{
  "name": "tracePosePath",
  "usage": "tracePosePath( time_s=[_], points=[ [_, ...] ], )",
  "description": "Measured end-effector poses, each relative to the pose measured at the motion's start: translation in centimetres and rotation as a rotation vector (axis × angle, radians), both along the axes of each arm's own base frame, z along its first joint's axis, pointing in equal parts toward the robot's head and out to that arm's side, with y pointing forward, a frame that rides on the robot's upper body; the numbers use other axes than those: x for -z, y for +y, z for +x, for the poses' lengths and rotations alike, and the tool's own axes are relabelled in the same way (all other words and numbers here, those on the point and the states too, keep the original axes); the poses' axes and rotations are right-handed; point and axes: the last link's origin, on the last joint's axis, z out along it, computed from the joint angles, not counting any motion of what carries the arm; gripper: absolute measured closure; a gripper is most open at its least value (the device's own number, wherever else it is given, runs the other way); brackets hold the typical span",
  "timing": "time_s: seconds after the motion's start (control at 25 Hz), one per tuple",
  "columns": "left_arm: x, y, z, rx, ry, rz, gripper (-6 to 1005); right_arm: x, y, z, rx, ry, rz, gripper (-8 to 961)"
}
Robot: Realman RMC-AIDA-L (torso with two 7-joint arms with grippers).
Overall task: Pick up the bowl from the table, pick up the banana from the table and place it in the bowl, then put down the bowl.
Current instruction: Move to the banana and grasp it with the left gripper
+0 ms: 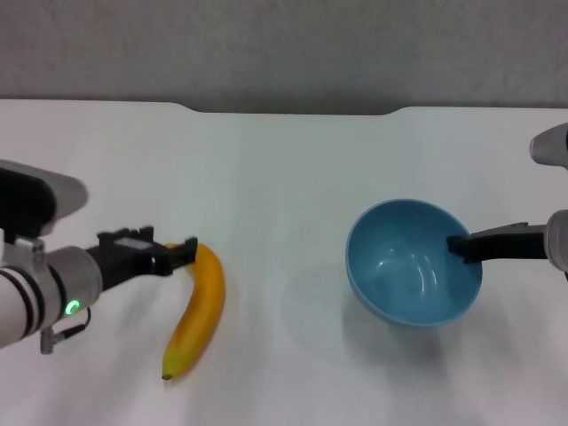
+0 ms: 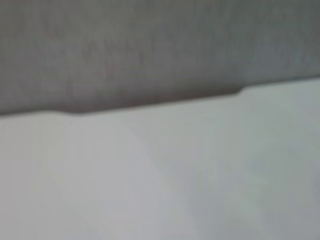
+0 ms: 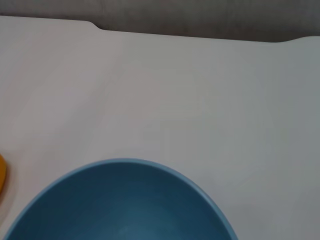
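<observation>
The light-blue bowl (image 1: 408, 271) hangs tilted a little above the white table (image 1: 284, 177), its shadow lying on the surface below and to its left. My right gripper (image 1: 461, 246) is shut on the bowl's right rim, one finger inside the rim. The bowl's rim (image 3: 120, 205) fills the near part of the right wrist view, where a sliver of the banana (image 3: 1, 175) shows at the edge. The orange-yellow banana (image 1: 197, 311) lies on the table at the left, its dark tip toward me. My left gripper (image 1: 182, 253) hangs by the banana's far end, well above it.
The table's far edge has a shallow notch (image 1: 293, 111) with a grey wall behind it. The left wrist view shows only bare table (image 2: 150, 190) and that far edge. Open white surface lies between the banana and the bowl.
</observation>
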Motion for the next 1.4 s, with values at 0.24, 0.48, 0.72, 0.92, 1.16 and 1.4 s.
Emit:
tracePosePath(
  time_s=[0.24, 0.48, 0.72, 0.92, 1.16, 1.4],
  points=[
    [1.3, -0.5, 1.4, -0.106, 0.035, -0.096, 251, 0.0, 0.2, -0.2, -0.006, 0.0, 0.003, 918],
    [2.8, -0.8, 3.0, -0.165, 0.049, -0.185, 250, -0.1, 0.2, -0.2, -0.006, 0.0, 0.005, 918],
    [3.5, -0.8, 3.4, -0.156, 0.048, -0.181, 249, -0.1, 0.5, -0.7, -0.017, 0.013, 0.01, 918],
    [3.5, -0.6, 2.5, -0.164, 0.046, -0.148, 251, 0.1, 0.5, -1.0, -0.031, 0.022, 0.011, 918],
    [3.8, -0.4, 1.3, -0.194, 0.062, -0.15, 253, 0.3, 0.5, -1.4, -0.041, 0.028, 0.004, 918],
    [4.3, 0.0, 1.2, -0.205, 0.068, -0.165, 255, 0.3, 0.5, -1.5, -0.045, 0.028, 0.005, 918]
  ],
)
